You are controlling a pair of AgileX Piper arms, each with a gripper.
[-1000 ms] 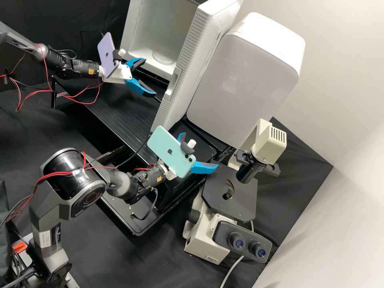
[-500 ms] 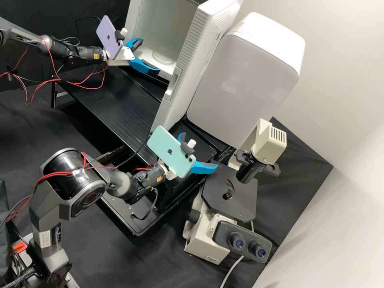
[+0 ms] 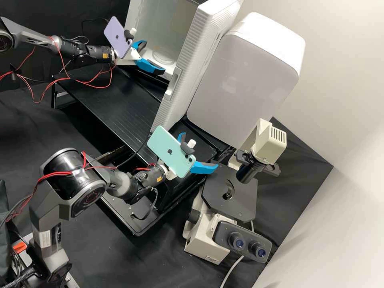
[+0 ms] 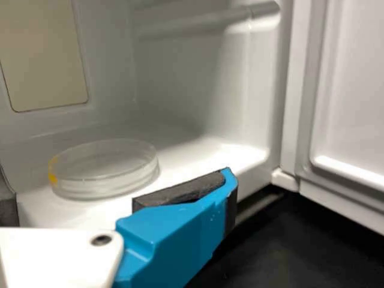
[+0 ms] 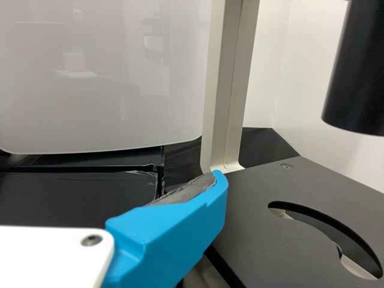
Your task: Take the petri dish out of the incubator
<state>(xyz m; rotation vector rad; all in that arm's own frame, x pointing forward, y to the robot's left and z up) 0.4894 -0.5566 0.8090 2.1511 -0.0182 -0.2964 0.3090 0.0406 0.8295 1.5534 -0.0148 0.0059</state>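
- The dish (image 4: pixel 102 165) lies flat on the incubator (image 3: pixel 150 24) floor, near the open front and reachable.
- The left gripper (image 3: pixel 154 57), fingers apart, sits at the threshold just short of the dish, apparently set to straddle it.
- The right gripper (image 3: pixel 200 151), fingers apart, waits by the microscope (image 3: pixel 224 236), clear of the work.

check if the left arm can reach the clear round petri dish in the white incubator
Likely yes: the white incubator door stands open, the left gripper, fingers open, sits before the clear round petri dish, nothing between.
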